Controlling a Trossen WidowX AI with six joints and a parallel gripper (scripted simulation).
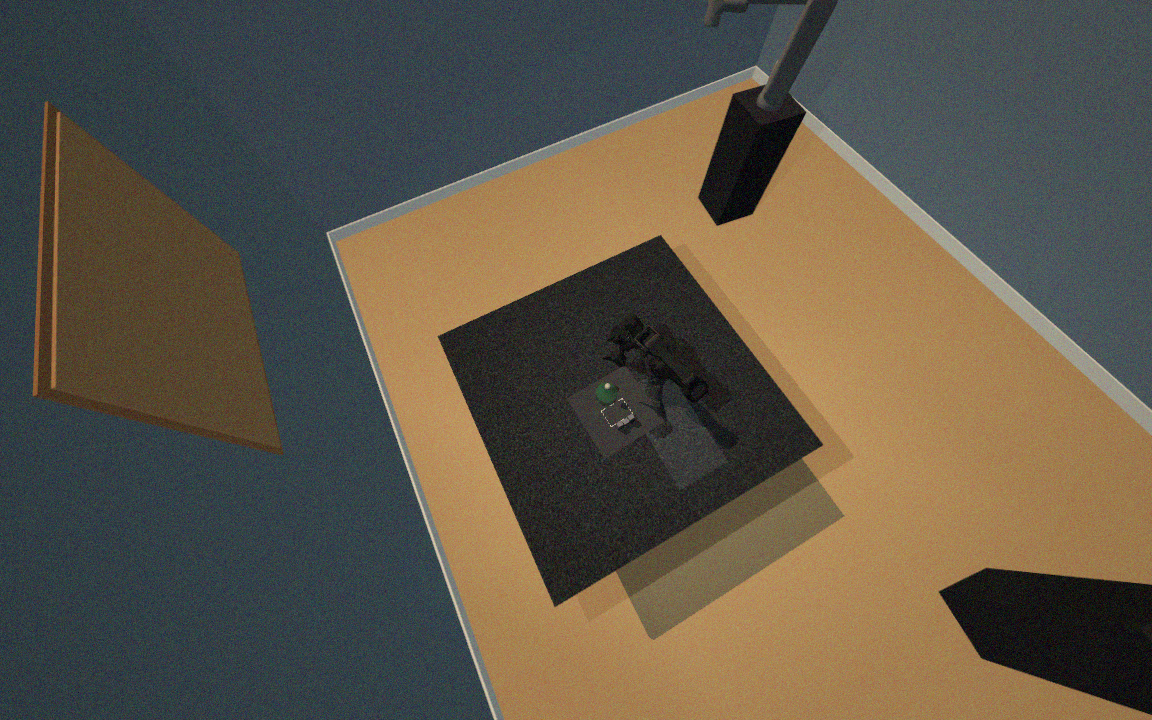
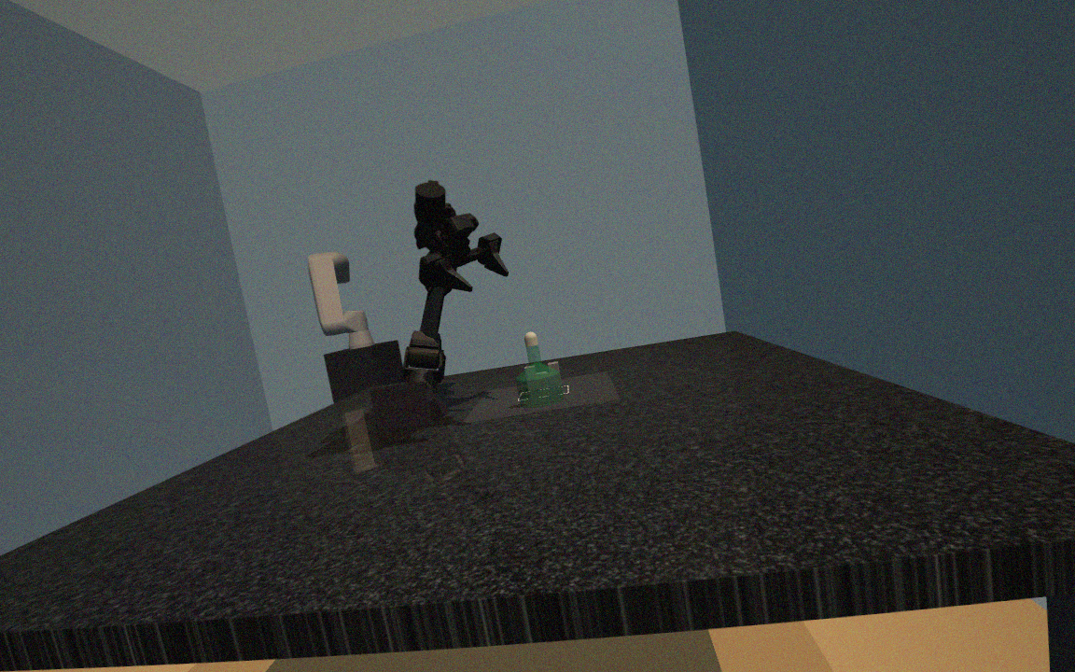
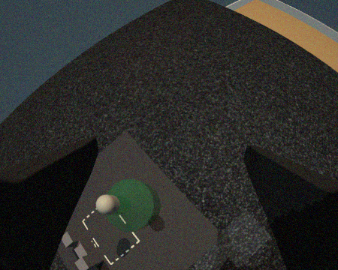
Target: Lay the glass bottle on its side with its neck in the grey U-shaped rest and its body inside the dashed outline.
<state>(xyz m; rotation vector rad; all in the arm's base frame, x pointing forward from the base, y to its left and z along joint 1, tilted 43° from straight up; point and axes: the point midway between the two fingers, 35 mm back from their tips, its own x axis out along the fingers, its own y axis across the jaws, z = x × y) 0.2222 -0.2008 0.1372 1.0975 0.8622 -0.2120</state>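
The green glass bottle point(image 1: 606, 394) point(image 2: 538, 385) point(image 3: 137, 206) stands upright, its pale cap on top, on a dark grey mat point(image 1: 603, 446) point(image 2: 600, 389) point(image 3: 184, 229). Beside its base is the dashed outline point(image 2: 568, 389) point(image 3: 135, 237), which the bottle partly covers in the wrist view. The grey U-shaped rest point(image 1: 625, 421) point(image 3: 79, 251) is at the outline's far side from the bottle and is partly cut off by a finger in the wrist view. My gripper point(image 2: 489, 282) point(image 3: 173, 149) is open and empty, well above the bottle and to its left in the exterior view.
The dark speckled table point(image 1: 508, 376) point(image 2: 608, 501) point(image 3: 199, 82) carries my arm's base left of the mat in the exterior view. A second, pale arm point(image 2: 327, 294) stands on a dark pedestal point(image 1: 746, 165) point(image 2: 362, 366) beyond the table.
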